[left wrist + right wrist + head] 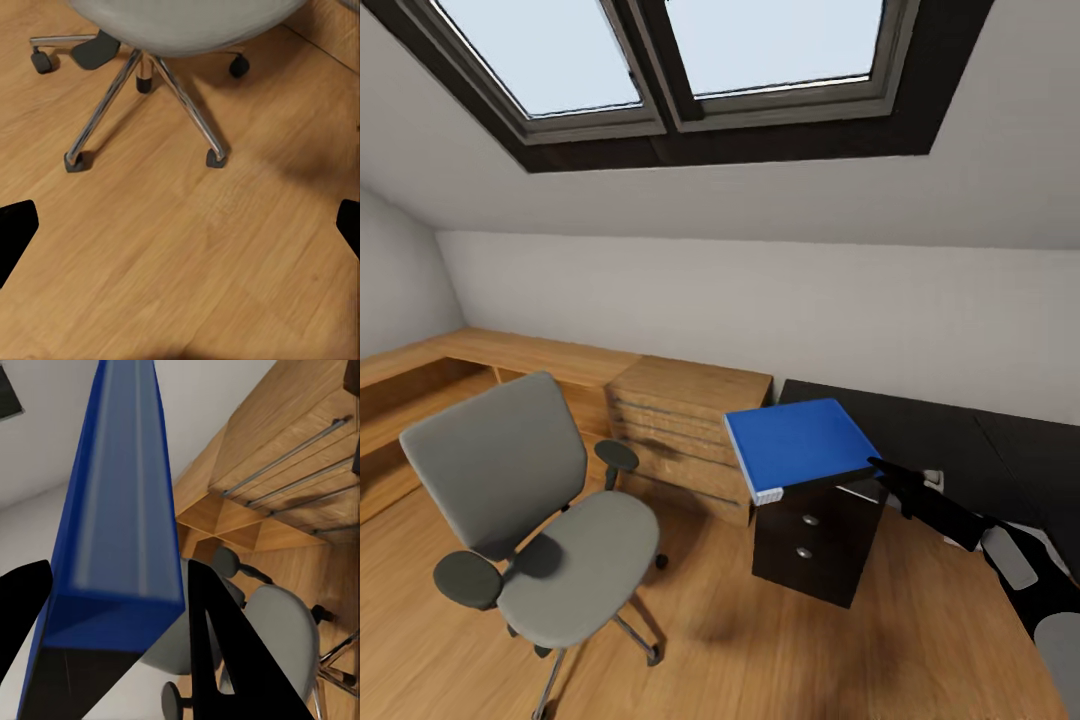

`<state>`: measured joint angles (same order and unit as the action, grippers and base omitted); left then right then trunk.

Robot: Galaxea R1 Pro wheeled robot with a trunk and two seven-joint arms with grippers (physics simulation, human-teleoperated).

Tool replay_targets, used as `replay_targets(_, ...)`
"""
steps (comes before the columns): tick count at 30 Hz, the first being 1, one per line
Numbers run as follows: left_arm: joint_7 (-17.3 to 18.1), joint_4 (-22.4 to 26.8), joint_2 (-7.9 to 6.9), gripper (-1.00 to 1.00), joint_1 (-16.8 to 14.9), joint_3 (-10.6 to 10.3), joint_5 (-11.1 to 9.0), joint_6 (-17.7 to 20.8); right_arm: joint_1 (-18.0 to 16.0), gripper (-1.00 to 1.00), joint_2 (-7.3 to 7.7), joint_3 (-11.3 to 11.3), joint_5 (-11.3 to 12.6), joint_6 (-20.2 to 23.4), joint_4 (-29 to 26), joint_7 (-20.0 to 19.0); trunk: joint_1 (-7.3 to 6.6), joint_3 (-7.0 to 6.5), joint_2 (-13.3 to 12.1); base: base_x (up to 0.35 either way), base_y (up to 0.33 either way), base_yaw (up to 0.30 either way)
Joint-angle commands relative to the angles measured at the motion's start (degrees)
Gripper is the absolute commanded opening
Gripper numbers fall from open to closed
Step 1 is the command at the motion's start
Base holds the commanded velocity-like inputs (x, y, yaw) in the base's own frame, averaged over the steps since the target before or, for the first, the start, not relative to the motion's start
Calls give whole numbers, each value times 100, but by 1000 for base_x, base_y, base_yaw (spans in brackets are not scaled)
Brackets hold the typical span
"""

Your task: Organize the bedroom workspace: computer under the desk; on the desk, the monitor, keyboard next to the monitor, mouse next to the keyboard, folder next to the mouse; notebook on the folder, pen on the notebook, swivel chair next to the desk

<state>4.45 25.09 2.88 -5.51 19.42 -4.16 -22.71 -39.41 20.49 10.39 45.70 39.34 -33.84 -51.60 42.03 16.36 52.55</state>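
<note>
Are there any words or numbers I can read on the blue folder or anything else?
None: no words, numbers or signs can be read in these pictures.
The folder in the right gripper has a plain blue cover.
The swivel chair and the desk carry no labels.

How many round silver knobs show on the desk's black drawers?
2: upper knob and lower knob, one above the other on the drawer front below the folder held by the right gripper. More may be hidden.
</note>
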Motion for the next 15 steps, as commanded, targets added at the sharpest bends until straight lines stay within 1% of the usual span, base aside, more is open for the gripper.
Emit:
replay_targets(1,47,1,5,100,-3,26,-43,-9,-6,-100,-1,7,18,33,3,-8,-22,-17,-37,0,0,-235)
replay_targets(5,47,3,11,100,-3,26,-36,-23,-6,-100,-1,7,18,14,7,-8,-110,-110,-197,0,0,-231)
replay_targets(7,47,4,36,100,-3,6,-5,-136,-6,-100,-1,7,18,0,7,-8,-154,-157,-277,0,0,-219)
replay_targets(9,44,1,97,100,-3,-53,85,-394,-6,-100,-1,7,18,-7,5,-8,-198,-203,-358,0,0,-214)
replay_targets(10,42,-2,132,100,-3,-81,168,-566,-6,-100,-1,7,18,-9,4,-8,-220,-227,-398,0,0,-211)
replay_targets(12,34,-12,163,100,-3,-106,286,-735,-6,-100,-1,7,18,-12,6,-8,-264,-273,-478,0,0,-210)
replay_targets(15,-34,-50,177,100,-3,-123,385,-850,-6,-100,1,7,18,-16,8,-8,-330,-343,-598,0,0,-209)
